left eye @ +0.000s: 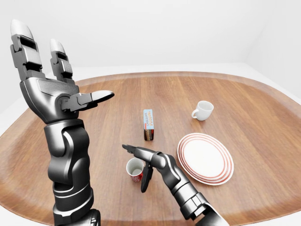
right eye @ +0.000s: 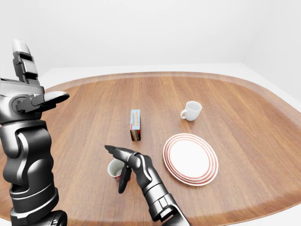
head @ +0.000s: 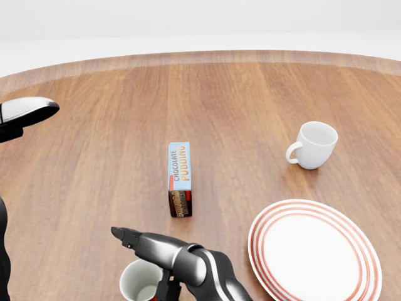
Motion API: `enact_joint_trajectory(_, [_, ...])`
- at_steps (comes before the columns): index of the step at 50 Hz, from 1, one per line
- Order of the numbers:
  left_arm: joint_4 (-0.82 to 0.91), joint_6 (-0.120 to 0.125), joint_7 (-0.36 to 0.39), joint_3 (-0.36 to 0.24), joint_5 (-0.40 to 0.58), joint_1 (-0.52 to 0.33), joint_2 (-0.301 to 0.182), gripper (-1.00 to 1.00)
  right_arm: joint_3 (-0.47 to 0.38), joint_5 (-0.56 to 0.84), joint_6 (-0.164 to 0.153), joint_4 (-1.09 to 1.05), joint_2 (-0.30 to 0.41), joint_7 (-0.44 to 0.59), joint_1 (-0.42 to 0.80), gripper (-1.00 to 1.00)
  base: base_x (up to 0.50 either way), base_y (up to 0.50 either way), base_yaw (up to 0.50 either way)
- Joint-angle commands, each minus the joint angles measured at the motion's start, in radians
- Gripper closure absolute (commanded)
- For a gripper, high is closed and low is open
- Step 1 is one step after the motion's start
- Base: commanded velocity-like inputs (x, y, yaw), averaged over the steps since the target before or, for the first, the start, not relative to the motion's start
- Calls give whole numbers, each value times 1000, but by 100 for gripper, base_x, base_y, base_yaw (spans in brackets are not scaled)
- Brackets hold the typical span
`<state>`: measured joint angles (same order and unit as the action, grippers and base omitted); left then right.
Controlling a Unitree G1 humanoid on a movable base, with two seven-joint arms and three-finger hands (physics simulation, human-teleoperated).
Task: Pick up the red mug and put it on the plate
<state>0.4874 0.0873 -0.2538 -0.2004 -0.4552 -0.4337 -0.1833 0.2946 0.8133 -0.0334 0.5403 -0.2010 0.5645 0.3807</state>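
Note:
The red mug (head: pixel 140 282), white inside, stands upright on the wooden table (left eye: pixel 108 127) at the bottom of the head view, left of the plate. My right hand (left eye: pixel 136 168) is open over it: one finger stretches above the rim toward the left, and another hangs down beside the mug's right wall. The fingers do not close round it. The white plate with red rings (left eye: pixel 205 157) lies flat and bare to the right of the mug. My left hand (left eye: pixel 63 66) is raised high at the left, fingers spread, holding nothing.
A chocolate pudding box (left eye: pixel 148 125) lies on the table just above the mug. Above the plate stands a white mug (left eye: pixel 203 109), handle pointing left. The table's rounded edge (left eye: pixel 263 207) runs near the bottom of the eye views.

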Motion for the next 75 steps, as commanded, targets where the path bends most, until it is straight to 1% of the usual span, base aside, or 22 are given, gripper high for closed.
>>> enact_joint_trajectory(1, [2,0,0,2,1,0,2,-98,-36,7,75,212,-23,-54,108,-100,0,0,0])
enact_joint_trajectory(6, [6,0,-1,2,0,4,5,-98,-53,17,120,329,-27,-71,183,-100,0,0,0])
enact_joint_trajectory(11, [-3,0,1,3,1,0,5,-98,-73,17,121,437,-33,-97,244,-100,0,0,0])
enact_joint_trajectory(19, [-16,0,4,5,4,6,7,-98,-70,34,121,413,-29,-82,236,-100,0,0,0])
enact_joint_trajectory(20, [-17,0,4,4,3,6,8,-98,-76,27,121,407,-32,-74,236,-73,0,0,0])
enact_joint_trajectory(21, [-21,0,6,5,5,6,8,-98,-76,26,121,402,-31,-71,237,-29,0,0,0])
enact_joint_trajectory(23, [-23,0,7,5,6,7,8,-98,-79,18,121,394,-33,-64,235,39,0,0,0])
enact_joint_trajectory(24, [-21,0,5,4,4,5,8,-98,-77,19,121,396,-31,-66,235,44,0,0,0])
enact_joint_trajectory(25, [-21,0,4,4,3,4,7,-98,-77,19,121,396,-31,-65,234,59,0,0,0])
enact_joint_trajectory(26, [-20,0,2,3,1,1,7,-98,-74,21,121,392,-31,-62,231,82,0,0,0])
enact_joint_trajectory(28, [-23,0,4,3,1,3,7,-98,-74,20,121,385,-31,-56,229,84,0,0,0])
enact_joint_trajectory(30, [-21,0,4,4,0,4,7,-98,-77,17,121,389,-29,-57,232,95,0,0,0])
enact_joint_trajectory(38, [-18,0,-1,-2,-10,4,4,-98,-77,6,121,347,-25,-25,211,100,0,0,0])
enact_joint_trajectory(56, [-5,0,-17,-9,-41,-3,-4,-98,-84,-2,121,327,-7,-30,228,100,0,0,0])
enact_joint_trajectory(61, [-15,0,-13,-10,-36,1,-8,-98,-116,-62,121,350,6,-40,234,100,0,0,0])
enact_joint_trajectory(63, [-17,0,-16,-15,-40,-4,-11,-98,-142,-116,108,321,22,-28,233,100,0,0,0])
enact_joint_trajectory(64, [-27,0,-15,-14,-35,-3,-11,-98,-154,-140,78,279,35,-12,236,100,0,0,0])
enact_joint_trajectory(66, [-28,0,-17,-15,-36,-4,-13,-98,-161,-176,40,226,53,9,235,100,0,0,0])
enact_joint_trajectory(69, [-29,0,-20,-20,-41,-9,-18,-98,-159,-198,7,162,84,25,230,100,0,0,0])
enact_joint_trajectory(70, [-34,0,-19,-20,-39,-13,-20,-98,-180,-226,-36,113,90,38,234,100,0,0,0])
enact_joint_trajectory(72, [-34,0,-23,-21,-43,-18,-22,-98,-177,-245,-54,75,106,46,238,100,0,0,0])
enact_joint_trajectory(75, [-28,0,-26,-15,-41,-17,-20,-98,-181,-276,-54,-43,119,79,233,100,0,0,0])
